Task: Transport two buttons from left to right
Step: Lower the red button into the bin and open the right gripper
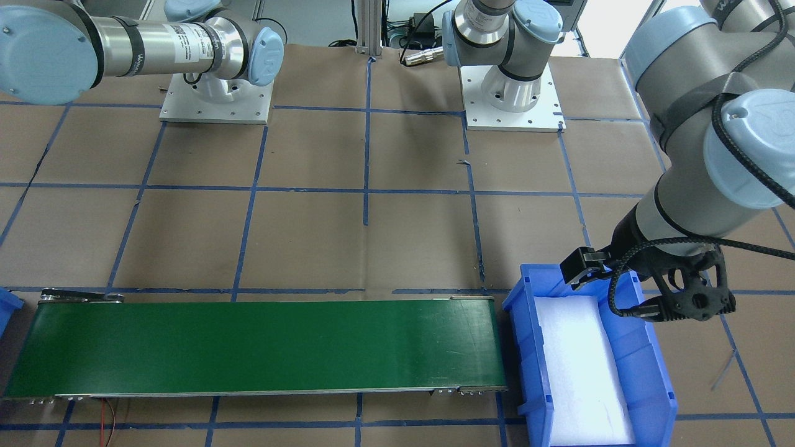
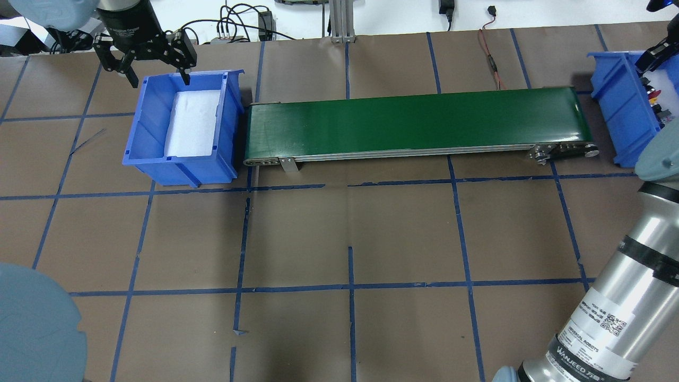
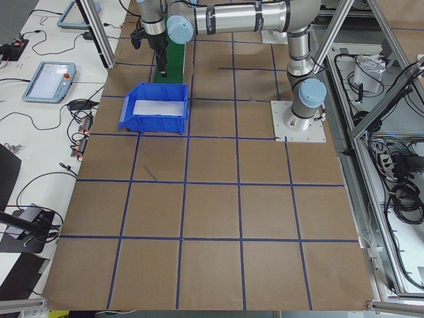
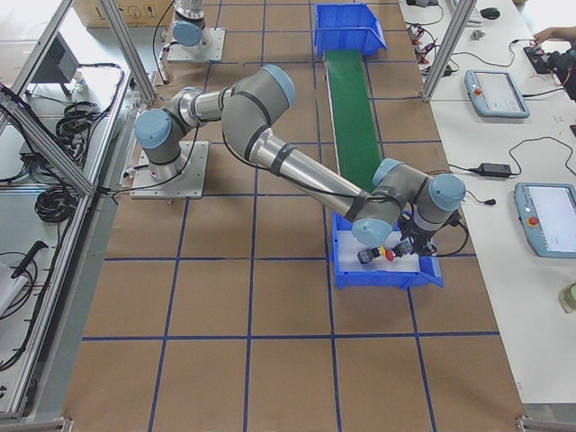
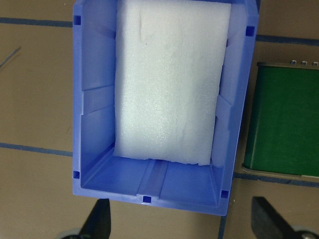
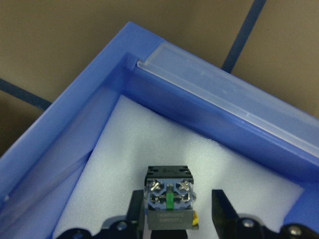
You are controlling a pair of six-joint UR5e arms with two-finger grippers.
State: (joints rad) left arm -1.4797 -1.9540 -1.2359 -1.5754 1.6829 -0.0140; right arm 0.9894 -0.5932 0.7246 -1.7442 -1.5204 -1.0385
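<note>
Button (image 6: 169, 200) btwn fingers (image 6: 135, 211) of right end effector (image 6: 177, 196), jaws apart, gap one side; left end effector (image 5: 182, 216) spread wide.

The conveyor belt (image 2: 414, 122) runs between the left bin (image 2: 180, 167) and the right bin (image 2: 618, 116). A foam pad (image 2: 193, 122) lies in each, and a button (image 6: 168, 204) sits on the right one's.

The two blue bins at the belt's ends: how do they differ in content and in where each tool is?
The left bin holds only white foam; the right bin has a button on its foam. The left tool hovers near the left bin's rim; the right tool straddles that button inside the right bin. Both are foam-lined.
</note>
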